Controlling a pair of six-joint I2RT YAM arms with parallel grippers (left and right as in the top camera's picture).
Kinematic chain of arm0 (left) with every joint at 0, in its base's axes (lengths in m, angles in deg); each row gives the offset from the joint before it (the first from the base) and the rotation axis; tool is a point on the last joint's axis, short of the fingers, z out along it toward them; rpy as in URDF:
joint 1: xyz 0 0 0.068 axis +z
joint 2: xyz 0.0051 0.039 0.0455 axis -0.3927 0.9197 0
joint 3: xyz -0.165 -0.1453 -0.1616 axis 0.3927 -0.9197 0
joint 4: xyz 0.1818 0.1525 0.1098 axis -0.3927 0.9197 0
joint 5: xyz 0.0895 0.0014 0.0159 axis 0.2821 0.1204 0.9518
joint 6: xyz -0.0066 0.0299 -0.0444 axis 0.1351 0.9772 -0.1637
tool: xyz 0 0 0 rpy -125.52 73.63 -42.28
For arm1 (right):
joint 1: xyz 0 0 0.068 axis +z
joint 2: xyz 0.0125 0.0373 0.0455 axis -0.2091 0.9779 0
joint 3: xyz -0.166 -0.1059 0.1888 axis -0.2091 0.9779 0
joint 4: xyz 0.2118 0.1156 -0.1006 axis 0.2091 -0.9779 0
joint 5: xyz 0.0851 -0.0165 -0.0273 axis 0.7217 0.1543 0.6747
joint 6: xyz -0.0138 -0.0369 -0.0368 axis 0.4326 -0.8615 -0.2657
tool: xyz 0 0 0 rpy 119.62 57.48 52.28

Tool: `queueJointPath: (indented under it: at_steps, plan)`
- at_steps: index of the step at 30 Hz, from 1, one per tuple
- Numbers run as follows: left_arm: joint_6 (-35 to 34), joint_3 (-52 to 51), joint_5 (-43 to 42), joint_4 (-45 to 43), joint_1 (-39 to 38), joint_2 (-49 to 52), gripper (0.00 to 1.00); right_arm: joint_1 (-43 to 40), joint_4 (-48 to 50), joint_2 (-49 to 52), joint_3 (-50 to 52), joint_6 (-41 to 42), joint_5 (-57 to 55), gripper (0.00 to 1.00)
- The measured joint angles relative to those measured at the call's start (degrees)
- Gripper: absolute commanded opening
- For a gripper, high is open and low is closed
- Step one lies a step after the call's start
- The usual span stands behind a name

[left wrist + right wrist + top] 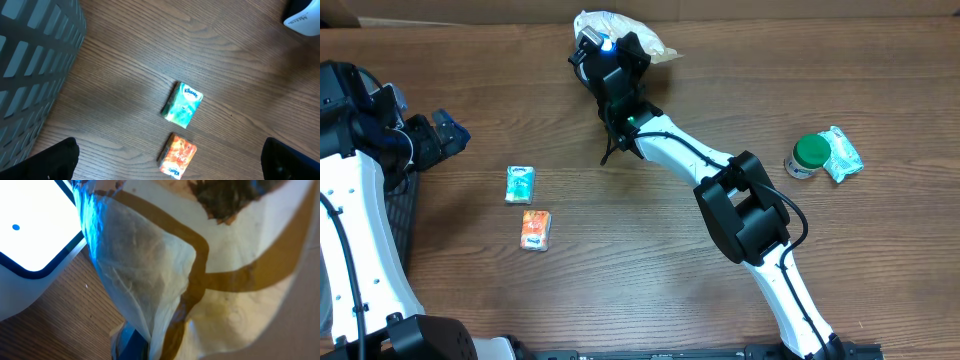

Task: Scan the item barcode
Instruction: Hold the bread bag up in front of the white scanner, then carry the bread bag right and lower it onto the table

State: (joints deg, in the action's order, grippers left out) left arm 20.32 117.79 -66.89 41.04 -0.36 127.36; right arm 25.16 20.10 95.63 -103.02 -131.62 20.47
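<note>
**Right gripper holds the bag at the scanner; left gripper idle and open**

In the overhead view the right gripper (604, 52) is at the 12 o'clock edge of the brown wooden table (650, 290). It is clamped shut on a crinkly white-and-tan plastic bag (620, 27). A blue light glows just at its tip.

The right wrist view is nearly filled by that bag (215, 280). Towards 10 o'clock from the bag is the white glowing face of a dark-rimmed scanner (35, 225). Blue light falls on the bag's near edge.

The left gripper (448, 133) is at 9 o'clock with its jaws spread wide and nothing between them. Its black fingers (57, 160) frame the left wrist view.

Towards 4 o'clock from the left gripper, a teal tissue pack (520, 184) lies flat. An orange tissue pack (535, 229) lies just beside it at its 6 o'clock. A grey slatted basket (30, 65) stands at 10 o'clock in the left wrist view.

At the table's 3 o'clock, a green-lidded jar (808, 155) touches a teal-and-white packet (842, 153).
</note>
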Motion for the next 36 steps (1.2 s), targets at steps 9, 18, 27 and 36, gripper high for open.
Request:
queueJointPath:
  at_steps: [9, 18, 27, 36]
  plan:
    - [0.00, 0.00, 0.00, 0.00, 0.00, 0.00, 1.00, 0.00, -0.87, -0.74, 0.00, 4.59, -0.02, 0.04]
    - [0.00, 0.00, 0.04, 0.00, 0.00, 0.00, 1.00, -0.02, -24.04, -14.67, 0.22, 19.71, 5.33, 0.04]
    - [0.00, 0.00, 0.00, 0.00, 0.00, 0.00, 0.99, -2.47, -54.60, -34.10, -0.04, 47.17, 22.91, 0.04]
    - [0.00, 0.00, 0.00, 0.00, 0.00, 0.00, 1.00, -10.60, -87.49, -38.75, -0.02, 65.13, 35.76, 0.04]
